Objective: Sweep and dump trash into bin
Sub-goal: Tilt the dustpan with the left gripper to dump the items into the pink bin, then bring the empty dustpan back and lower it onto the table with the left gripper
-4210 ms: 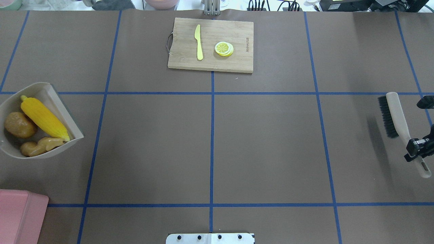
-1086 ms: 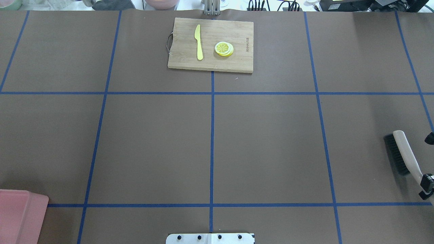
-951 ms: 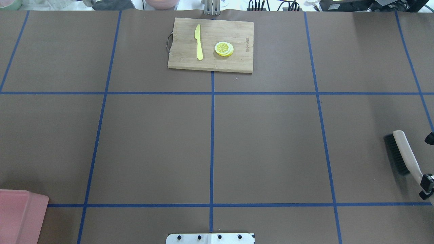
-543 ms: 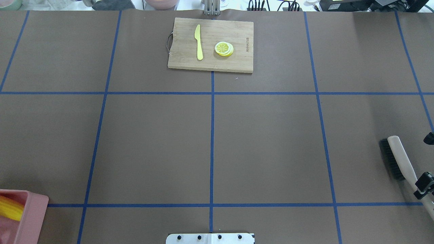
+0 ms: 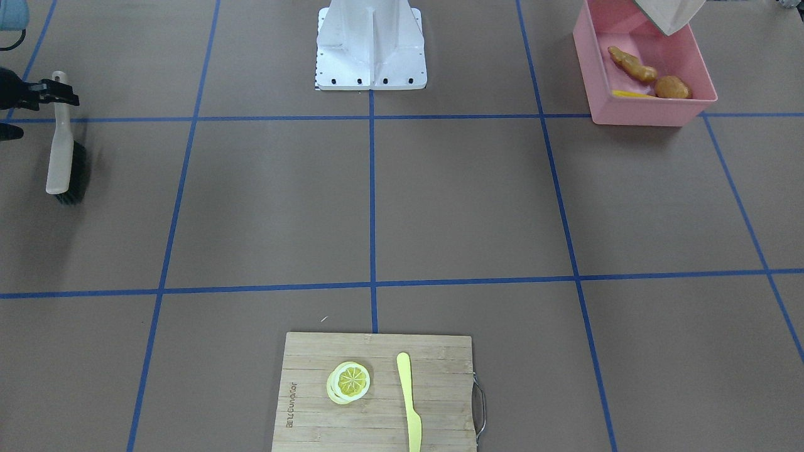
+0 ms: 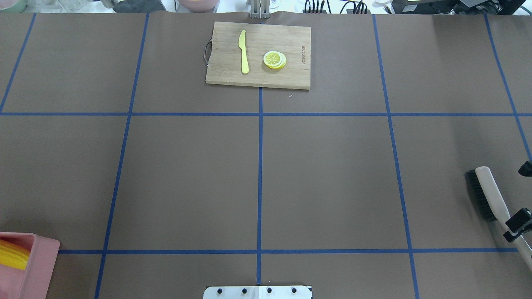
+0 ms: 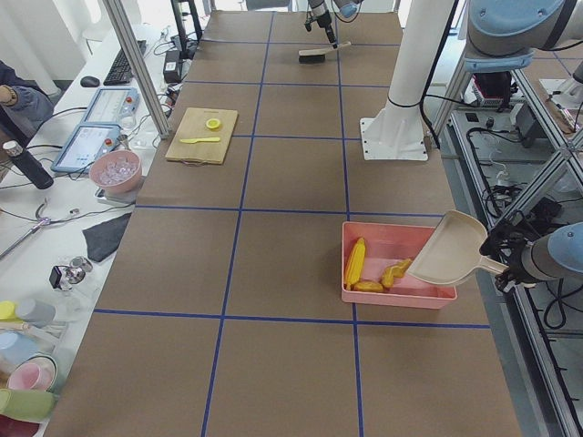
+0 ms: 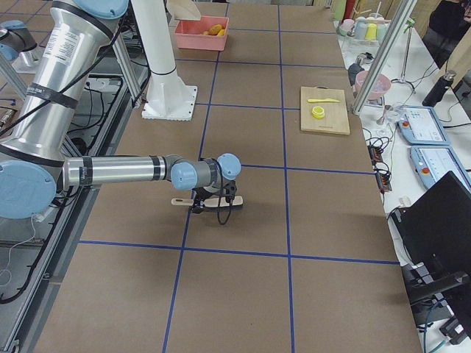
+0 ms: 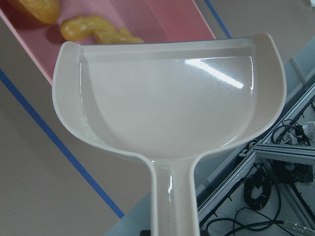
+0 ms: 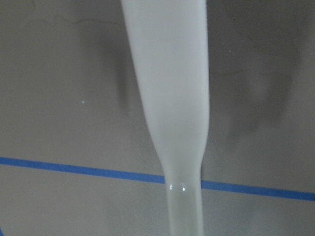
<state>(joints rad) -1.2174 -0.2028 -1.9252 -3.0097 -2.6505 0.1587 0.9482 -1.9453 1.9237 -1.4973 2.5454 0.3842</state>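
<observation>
The pink bin [image 5: 647, 110] stands at the table's near left corner; it also shows in the overhead view [image 6: 41, 259] and the exterior left view [image 7: 401, 296]. In it lie the corn cob [image 7: 355, 262], the ginger root [image 5: 631, 63] and the potato [image 5: 673, 86]. My left gripper [image 7: 501, 248] is shut on the handle of the beige dustpan [image 9: 167, 88], which hangs empty and tilted over the bin's robot-side rim. My right gripper [image 6: 517, 222] is opening around the handle of a beige brush [image 6: 484, 195], on the table at the right edge.
A wooden cutting board [image 6: 257, 54] with a yellow knife [image 6: 243, 52] and a lemon slice [image 6: 274, 59] lies at the far middle. The robot's white base [image 5: 370, 47] stands at the near middle. The table's edge and a metal frame lie beside the bin.
The dustpan carrying the three toy foods left the overhead view's left side, and the corn now shows in the bin. The brush moved toward the robot and tilted a little.
</observation>
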